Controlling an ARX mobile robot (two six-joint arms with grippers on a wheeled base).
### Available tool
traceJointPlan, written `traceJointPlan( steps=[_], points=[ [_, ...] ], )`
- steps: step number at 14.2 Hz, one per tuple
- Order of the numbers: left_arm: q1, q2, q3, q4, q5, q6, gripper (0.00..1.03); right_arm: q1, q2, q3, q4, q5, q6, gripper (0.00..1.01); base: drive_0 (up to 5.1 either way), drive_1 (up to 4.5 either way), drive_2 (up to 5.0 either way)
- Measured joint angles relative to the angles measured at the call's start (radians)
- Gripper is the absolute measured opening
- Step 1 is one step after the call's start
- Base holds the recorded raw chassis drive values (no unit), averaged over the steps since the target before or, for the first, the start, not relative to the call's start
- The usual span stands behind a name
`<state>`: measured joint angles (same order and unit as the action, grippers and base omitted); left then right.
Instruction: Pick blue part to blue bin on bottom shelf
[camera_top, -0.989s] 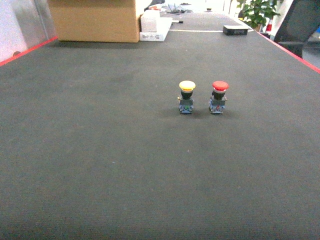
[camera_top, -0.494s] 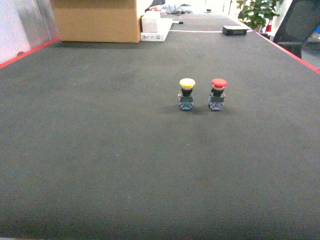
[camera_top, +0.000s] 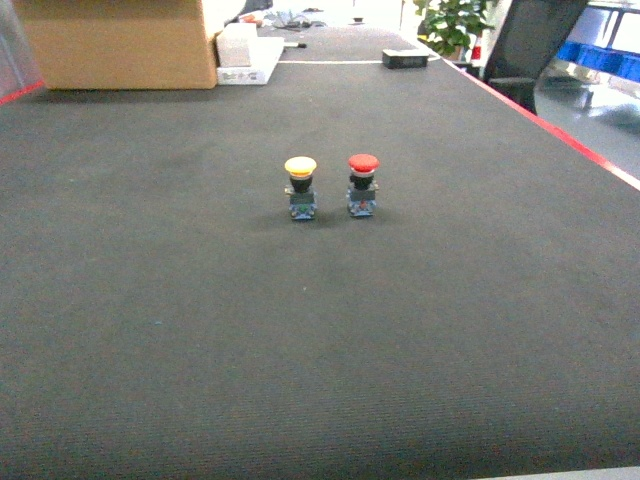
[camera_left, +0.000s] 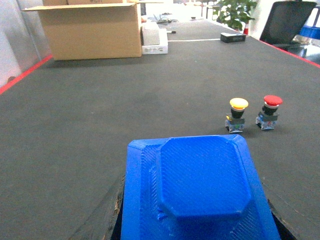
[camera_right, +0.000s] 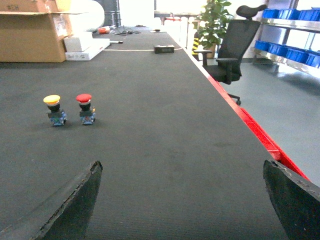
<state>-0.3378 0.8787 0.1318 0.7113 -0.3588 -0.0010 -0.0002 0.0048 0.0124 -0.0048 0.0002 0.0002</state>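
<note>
Head view: yellow push-button (camera_top: 300, 187) and red push-button (camera_top: 362, 184) stand upright side by side near the middle of the bench (camera_top: 150, 330); cardboard box (camera_top: 118, 42) sits at the far left edge; neither arm shows here.
Left wrist view: blue part (camera_left: 195, 190) fills the foreground, carried above the near bench, seemingly for transport; left gripper jaws are hidden under it, so I judge them clamped on it.
Right wrist view: right gripper (camera_right: 182, 200) has both fingertips wide apart, nothing between, idle over the near right edge.
Blue bins (camera_right: 287, 50): on a steel rack beyond the right edge, past the office chair (camera_right: 230, 47); presumably the destination.
</note>
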Motion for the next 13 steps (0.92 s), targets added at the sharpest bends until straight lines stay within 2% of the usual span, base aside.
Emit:
traceJointPlan(
  steps=[13],
  points=[
    [0.0, 0.0, 0.0, 0.0, 0.0, 0.0, 0.44, 0.0, 0.0, 0.0, 0.0, 0.0, 0.0, 0.98, -1.6, -1.6, -1.6]
  ],
)
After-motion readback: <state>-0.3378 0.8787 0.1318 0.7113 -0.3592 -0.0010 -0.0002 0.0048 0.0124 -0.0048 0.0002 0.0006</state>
